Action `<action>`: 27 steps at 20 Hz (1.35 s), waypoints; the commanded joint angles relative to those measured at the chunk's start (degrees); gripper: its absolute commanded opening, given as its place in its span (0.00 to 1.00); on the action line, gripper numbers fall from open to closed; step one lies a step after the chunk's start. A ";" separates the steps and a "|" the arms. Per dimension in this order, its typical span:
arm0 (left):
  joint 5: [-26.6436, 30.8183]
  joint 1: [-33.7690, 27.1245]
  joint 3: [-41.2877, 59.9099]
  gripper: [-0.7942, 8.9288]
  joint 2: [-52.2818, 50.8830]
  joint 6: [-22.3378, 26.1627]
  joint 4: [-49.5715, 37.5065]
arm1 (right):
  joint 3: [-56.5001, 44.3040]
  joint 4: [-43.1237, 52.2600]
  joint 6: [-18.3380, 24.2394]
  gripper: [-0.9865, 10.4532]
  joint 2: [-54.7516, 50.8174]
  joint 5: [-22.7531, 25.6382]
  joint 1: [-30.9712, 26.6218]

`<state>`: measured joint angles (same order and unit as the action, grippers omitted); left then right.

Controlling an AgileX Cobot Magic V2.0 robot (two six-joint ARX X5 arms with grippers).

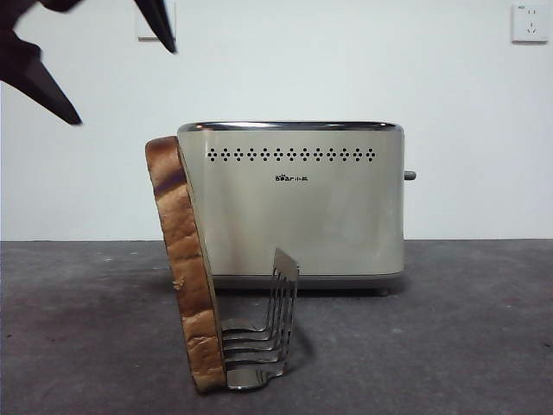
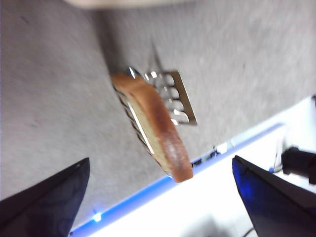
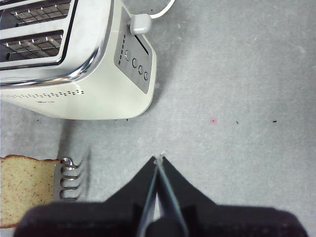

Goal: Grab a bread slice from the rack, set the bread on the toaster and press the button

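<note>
Front view: the slice of bread [image 1: 184, 268] stood on edge in the end slot of the rack [image 1: 259, 333], leaning left w/ its top crust touching or just beside the toaster [image 1: 292, 201]. The left gripper [image 1: 91, 65] hung high at the top corner, well above the bread, 2 dark jaw tips spread apart w/ nothing between them. The button [image 1: 409, 175] stuck out from the toaster's far narrow side, untouched.

Left wrist view (blurred): the left gripper [image 2: 160, 197] was released, jaws wide, and the slice of bread [image 2: 154, 129] lay between their lines but off toward 1 jaw, w/ the rack [image 2: 170, 96] wires just behind it. Judgement: the pick was only at the approach. To do it well, centre the jaws over the top crust, line them up so they close on the 2 flat crumb faces, come down only as far as the upper part so the tips miss the wires, squeeze lightly, lift straight up along the slice's lean.

Right wrist view: the right gripper [image 3: 159, 163] was clenched on nothing, waiting over bare table near the toaster [image 3: 94, 74]; the slots on top looked clear. The slice of bread [image 3: 24, 190] and rack [image 3: 69, 178] showed at the edge.
</note>
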<state>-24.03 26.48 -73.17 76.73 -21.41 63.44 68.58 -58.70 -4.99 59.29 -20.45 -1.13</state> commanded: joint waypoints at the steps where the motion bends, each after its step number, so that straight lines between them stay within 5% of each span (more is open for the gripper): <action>1: 0.15 2.45 0.07 0.57 2.58 -1.11 -0.33 | 0.15 0.22 0.81 0.09 0.13 -0.17 0.04; 12: 3.50 5.38 0.07 0.55 13.33 -4.55 -5.44 | 0.15 0.17 2.03 0.09 0.13 -0.15 0.04; 17: 3.52 6.99 0.07 0.20 14.23 -5.22 -7.30 | 0.15 0.17 2.12 0.09 0.13 -0.15 0.04; 27: 3.52 6.97 -0.04 0.16 13.27 -4.94 -6.21 | 0.15 0.11 2.10 0.09 0.13 -0.15 0.04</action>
<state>-20.27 33.34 -73.17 90.52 -26.63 56.93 68.58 -58.70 -3.40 59.29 -20.45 -1.13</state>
